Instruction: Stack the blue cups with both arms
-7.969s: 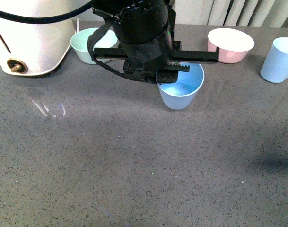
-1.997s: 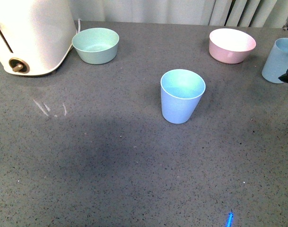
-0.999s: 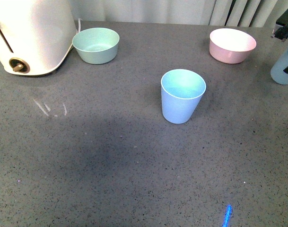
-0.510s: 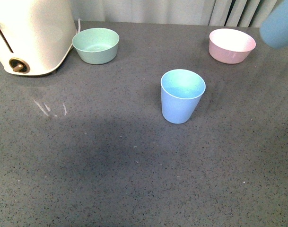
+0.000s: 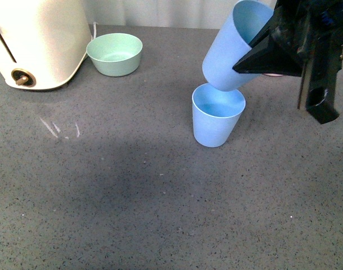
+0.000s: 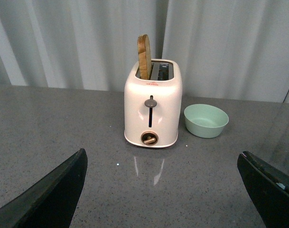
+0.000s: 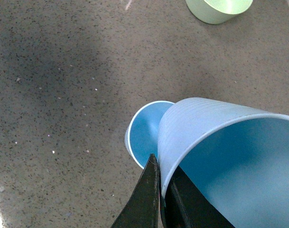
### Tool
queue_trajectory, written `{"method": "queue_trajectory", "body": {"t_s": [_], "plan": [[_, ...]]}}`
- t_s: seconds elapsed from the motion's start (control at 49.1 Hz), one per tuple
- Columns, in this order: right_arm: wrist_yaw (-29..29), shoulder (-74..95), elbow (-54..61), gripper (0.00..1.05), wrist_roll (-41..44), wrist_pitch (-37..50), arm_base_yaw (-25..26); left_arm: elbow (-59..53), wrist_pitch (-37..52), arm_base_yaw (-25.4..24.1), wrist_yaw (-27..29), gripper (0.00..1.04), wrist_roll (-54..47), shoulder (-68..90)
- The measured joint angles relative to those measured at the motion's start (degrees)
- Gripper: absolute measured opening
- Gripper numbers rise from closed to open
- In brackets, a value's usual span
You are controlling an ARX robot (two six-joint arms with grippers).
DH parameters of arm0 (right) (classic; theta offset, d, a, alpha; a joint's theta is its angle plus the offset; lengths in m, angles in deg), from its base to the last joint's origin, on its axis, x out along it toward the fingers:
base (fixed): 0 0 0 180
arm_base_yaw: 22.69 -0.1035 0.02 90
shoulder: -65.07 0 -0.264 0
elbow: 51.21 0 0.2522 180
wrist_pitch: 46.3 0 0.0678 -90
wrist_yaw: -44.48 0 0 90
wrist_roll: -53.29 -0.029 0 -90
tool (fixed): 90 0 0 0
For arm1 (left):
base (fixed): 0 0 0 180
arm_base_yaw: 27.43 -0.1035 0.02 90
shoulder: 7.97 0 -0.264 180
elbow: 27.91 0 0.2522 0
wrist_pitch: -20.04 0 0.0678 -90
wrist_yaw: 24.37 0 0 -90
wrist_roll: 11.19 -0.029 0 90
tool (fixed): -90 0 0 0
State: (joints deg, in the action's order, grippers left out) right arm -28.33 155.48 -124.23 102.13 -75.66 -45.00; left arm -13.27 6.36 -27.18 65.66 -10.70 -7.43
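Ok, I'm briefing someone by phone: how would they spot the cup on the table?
From the white toaster at the far left of the table, go right past the mint-green bowl to the middle. The standing cup is light blue, upright; its twin hangs tilted above it in the right gripper.

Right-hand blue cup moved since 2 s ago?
Yes: the held cup went left and up from the right edge, now tilted over the standing cup.

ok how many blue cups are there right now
2. One cup stands upright on the table; the other cup hangs tilted just above it, rim pinched in the right gripper. The right arm hides some table behind it.
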Motion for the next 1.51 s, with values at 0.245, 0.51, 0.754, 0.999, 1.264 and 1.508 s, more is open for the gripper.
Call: {"method": "queue_trajectory", "body": {"t_s": [0.245,0.51,0.754,0.999,1.264,1.508], "plan": [[-2.97,5.60,0.00,0.02,-2.51,2.54,-1.33,0.00,0.00,0.00,0.00,0.96,0.00,0.00],[-2.86,5.62,0.00,0.46,-4.90,7.67,-0.98,0.00,0.00,0.00,0.00,0.96,0.00,0.00],[-2.89,-7.37,9.25,0.93,-15.56,24.09,6.49,0.00,0.00,0.00,0.00,0.96,0.00,0.00],[-22.16,-17.03,23.93,0.80,-32.33,47.19,9.09,0.00,0.00,0.00,-0.04,0.96,0.00,0.00],[-25.64,-27.21,40.72,0.27,-47.25,60.06,13.55,0.00,0.00,0.00,-0.02,0.96,-0.02,0.00],[-22.67,-35.41,48.30,0.02,-48.19,59.32,16.44,0.00,0.00,0.00,-0.02,0.96,-0.02,0.00]]}}
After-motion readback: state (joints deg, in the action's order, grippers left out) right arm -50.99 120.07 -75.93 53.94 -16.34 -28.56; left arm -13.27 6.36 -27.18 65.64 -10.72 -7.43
